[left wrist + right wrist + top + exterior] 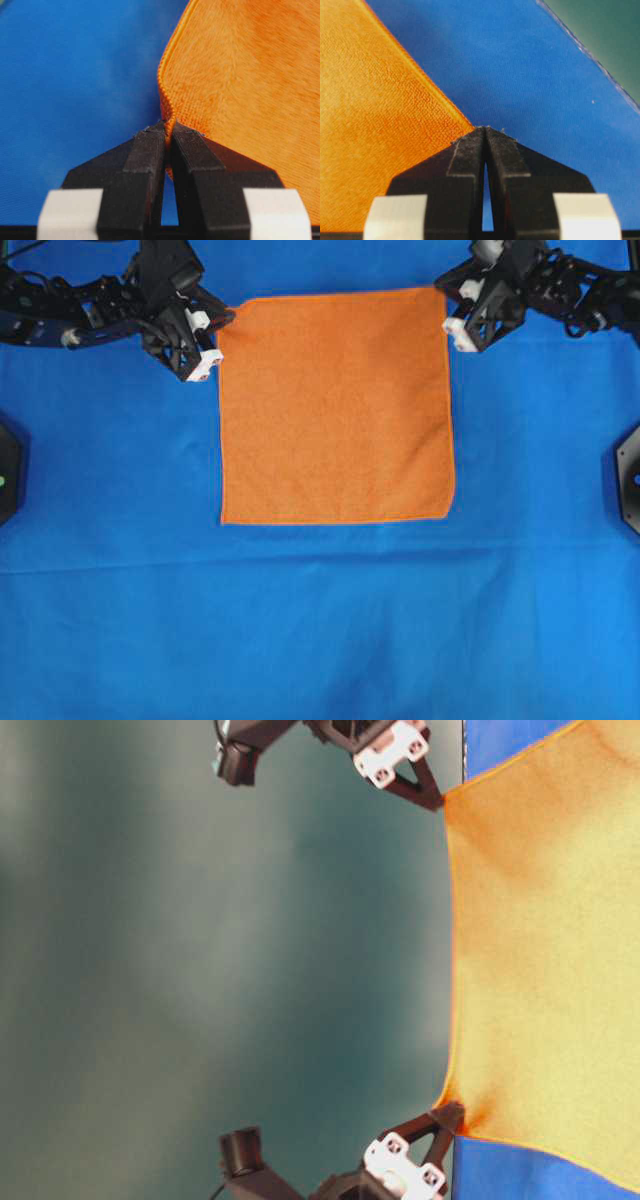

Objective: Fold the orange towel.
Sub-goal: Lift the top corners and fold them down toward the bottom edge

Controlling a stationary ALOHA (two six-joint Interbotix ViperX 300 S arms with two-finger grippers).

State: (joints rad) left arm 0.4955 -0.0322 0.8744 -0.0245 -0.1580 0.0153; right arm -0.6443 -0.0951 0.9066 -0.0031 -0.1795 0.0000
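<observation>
Both jaws pinched tight: left gripper point(212, 362) and right gripper point(452, 330) each clamp a far corner of the fuzzy orange square towel point(336, 405), ready to fold across the blue sheet point(320, 620).

the orange towel point(337, 407) is plain bright orange, unpatterned; the sheet point(320, 620) beneath it is plain solid blue; both grippers have black fingers point(145, 165) with white blocks.

Orange towel point(337, 407) spread open, two top corners pinched.
</observation>
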